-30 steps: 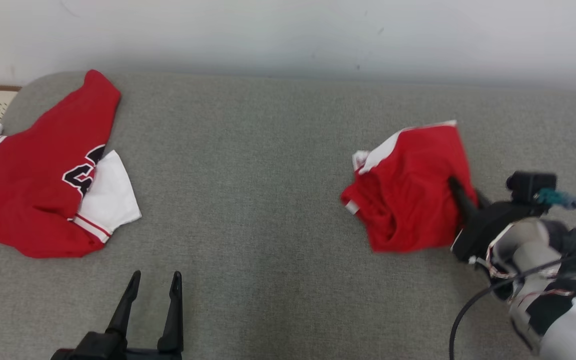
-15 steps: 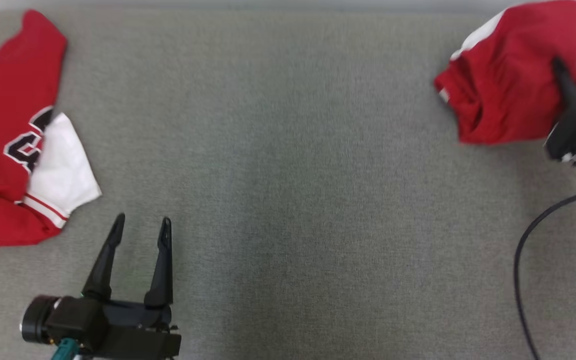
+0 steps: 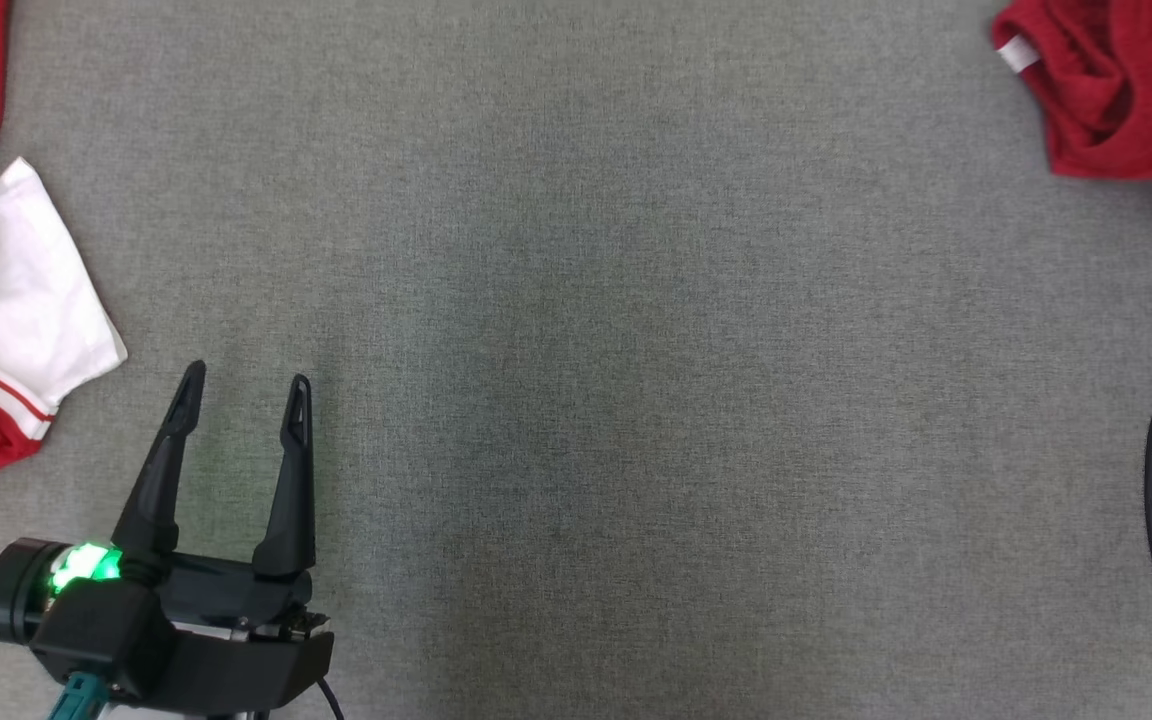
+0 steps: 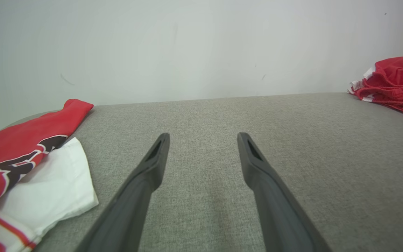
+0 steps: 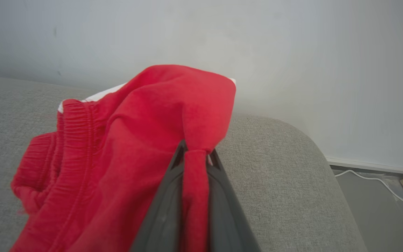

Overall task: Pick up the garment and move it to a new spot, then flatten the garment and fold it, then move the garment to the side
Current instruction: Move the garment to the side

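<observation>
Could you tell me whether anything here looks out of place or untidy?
Yes: the red shorts are bunched up, not flat, with one fold pinched in the jaws of the right gripper near the right end of the cushion. The jersey at the left lies rumpled, its white sleeve sticking out. Nothing looks damaged or spilled.

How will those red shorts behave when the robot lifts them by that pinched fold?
Probably floppy: the red shorts drape in soft folds around the right gripper, shut on one fold. Likely light, since that small pinch seems to raise a peak. Slipping seems unlikely; the cloth looks matte, not glossy.
</observation>
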Robot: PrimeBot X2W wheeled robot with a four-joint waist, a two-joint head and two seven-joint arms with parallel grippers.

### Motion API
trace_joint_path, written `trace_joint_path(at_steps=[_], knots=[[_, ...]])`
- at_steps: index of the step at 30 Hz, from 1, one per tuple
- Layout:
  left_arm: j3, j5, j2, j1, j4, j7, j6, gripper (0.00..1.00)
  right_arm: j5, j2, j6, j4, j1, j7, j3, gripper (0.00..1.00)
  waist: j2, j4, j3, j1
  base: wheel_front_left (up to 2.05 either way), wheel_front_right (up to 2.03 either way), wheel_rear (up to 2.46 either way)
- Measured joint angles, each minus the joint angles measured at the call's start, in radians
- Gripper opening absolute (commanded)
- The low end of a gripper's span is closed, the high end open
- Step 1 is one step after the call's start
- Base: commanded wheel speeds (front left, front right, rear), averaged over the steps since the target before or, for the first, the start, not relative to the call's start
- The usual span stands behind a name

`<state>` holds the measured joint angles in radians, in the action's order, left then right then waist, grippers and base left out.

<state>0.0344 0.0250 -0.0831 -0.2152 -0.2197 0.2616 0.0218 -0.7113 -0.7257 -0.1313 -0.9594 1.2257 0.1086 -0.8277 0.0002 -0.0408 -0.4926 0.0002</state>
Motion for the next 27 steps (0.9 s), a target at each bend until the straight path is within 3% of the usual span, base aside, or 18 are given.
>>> trace_joint_path(at_steps=[8,27], knots=[[-0.008,-0.007,-0.009,0.005,-0.046,0.0,-0.006,1.0,0.023,-0.057,0.0,-0.026,0.064,-0.021,-0.035,0.0,-0.0002,-0.001,-0.02,-0.0001,0.0,0.0,0.0],[-0.009,-0.011,-0.021,0.008,-0.073,0.0,-0.012,1.0,0.036,-0.073,0.0,-0.095,0.145,-0.025,-0.094,0.0,-0.0002,0.009,-0.053,-0.0002,0.0,0.0,0.0]])
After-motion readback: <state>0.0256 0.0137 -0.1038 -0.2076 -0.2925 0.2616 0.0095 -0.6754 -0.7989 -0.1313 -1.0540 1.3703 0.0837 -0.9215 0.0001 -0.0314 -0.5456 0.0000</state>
